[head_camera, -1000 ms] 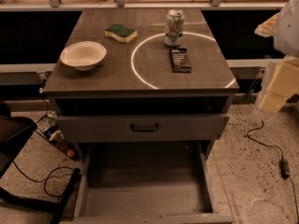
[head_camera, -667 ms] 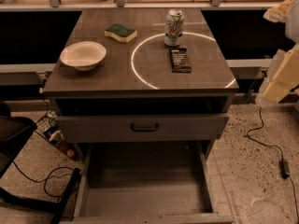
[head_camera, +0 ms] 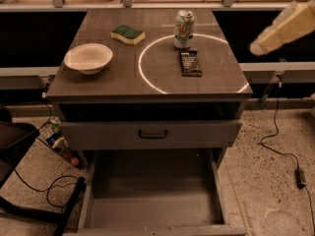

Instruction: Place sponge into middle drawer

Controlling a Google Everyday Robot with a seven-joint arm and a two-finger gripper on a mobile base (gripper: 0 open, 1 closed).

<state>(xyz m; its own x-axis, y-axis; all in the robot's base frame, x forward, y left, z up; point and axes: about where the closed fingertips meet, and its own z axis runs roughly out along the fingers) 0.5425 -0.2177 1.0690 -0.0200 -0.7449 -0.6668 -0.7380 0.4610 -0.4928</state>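
Note:
The sponge [head_camera: 127,34], yellow with a dark green top, lies on the back left of the cabinet top. The middle drawer [head_camera: 98,195] is pulled far out at the bottom of the view, with a bare grey floor and low side walls. My gripper [head_camera: 257,47] is at the lower left tip of a cream arm link that reaches in from the upper right, above and to the right of the cabinet top. It is far from the sponge and holds nothing that I can see.
A white bowl [head_camera: 88,58] stands front left on the top, a soda can [head_camera: 183,29] at the back centre, a dark snack bar [head_camera: 190,63] in front of it. The drawer above, with a grey front and dark handle [head_camera: 152,133], is slightly out. Cables lie on the floor [head_camera: 280,146].
The cream arm has swung up and to the left from the right edge, and now slants in to the right of the cabinet. Nothing on the cabinet has moved.

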